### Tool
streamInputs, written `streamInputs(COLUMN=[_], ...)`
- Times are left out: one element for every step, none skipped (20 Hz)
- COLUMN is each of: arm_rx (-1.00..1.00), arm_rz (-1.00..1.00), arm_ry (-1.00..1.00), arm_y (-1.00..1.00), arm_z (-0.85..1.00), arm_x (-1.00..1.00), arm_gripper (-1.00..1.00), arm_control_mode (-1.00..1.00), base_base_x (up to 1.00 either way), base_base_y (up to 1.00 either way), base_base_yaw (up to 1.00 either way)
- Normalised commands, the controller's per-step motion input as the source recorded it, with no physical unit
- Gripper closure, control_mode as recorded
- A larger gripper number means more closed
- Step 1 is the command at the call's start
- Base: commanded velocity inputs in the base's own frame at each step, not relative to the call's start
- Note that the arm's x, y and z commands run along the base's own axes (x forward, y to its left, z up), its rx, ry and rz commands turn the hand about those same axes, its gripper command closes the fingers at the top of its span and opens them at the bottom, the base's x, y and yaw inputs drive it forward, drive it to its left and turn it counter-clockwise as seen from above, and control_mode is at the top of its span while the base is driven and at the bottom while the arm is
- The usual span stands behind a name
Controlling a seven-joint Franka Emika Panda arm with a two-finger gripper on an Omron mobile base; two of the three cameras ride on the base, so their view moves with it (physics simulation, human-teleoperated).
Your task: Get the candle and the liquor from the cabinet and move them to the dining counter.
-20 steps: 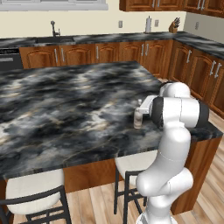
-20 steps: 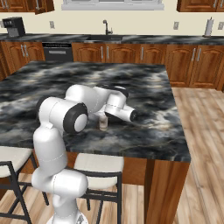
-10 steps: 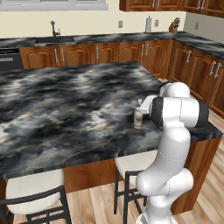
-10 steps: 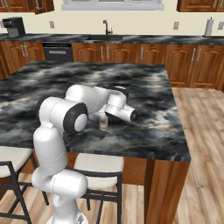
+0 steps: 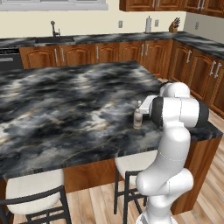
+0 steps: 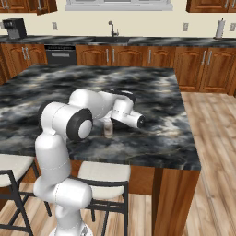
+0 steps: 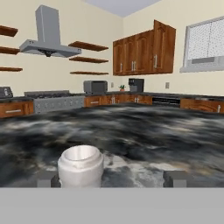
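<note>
We see the liquor (image 5: 138,117) upright on the dining counter (image 5: 65,100), partly hidden by the arm. Hand view adds its cap between the gripper's (image 7: 111,178) spread, non-touching fingertips.

Even flat rendered light, soft shadows, slightly coarse

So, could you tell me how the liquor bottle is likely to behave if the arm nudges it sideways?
The liquor stands upright on the dining counter. Tall and narrow, it would probably tip rather than slide. It looks like glass, so likely rigid, slick and breakable. On its side, its round body might roll.
</note>
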Motion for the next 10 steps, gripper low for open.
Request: streamInputs(arm_rx=[0.00,0.00,0.00,0.00,0.00,0.00,0.00,0.00,0.00,0.00], arm_rz=[0.00,0.00,0.00,0.00,0.00,0.00,0.00,0.00,0.00,0.00], arm_ry=[0.00,0.00,0.00,0.00,0.00,0.00,0.00,0.00,0.00,0.00], arm_y=[0.00,0.00,0.00,0.00,0.00,0.00,0.01,0.08,0.10,0.15], arm_z=[0.00,0.00,0.00,0.09,0.18,0.43,0.50,0.66,0.69,0.66], arm_x=[0.00,0.00,0.00,0.01,0.00,0.00,0.00,0.00,0.00,0.00], arm_gripper=[-1.00,-1.00,-1.00,-1.00,-1.00,-1.00,-1.00,-1.00,-1.00,-1.00], arm_control_mode=[-1.00,-1.00,-1.00,-1.00,-1.00,-1.00,-1.00,-1.00,-1.00,-1.00], base_base_x=[0.00,0.00,0.00,0.00,0.00,0.00,0.00,0.00,0.00,0.00], base_base_y=[0.00,0.00,0.00,0.00,0.00,0.00,0.00,0.00,0.00,0.00], base_base_yaw=[0.00,0.00,0.00,0.00,0.00,0.00,0.00,0.00,0.00,0.00])
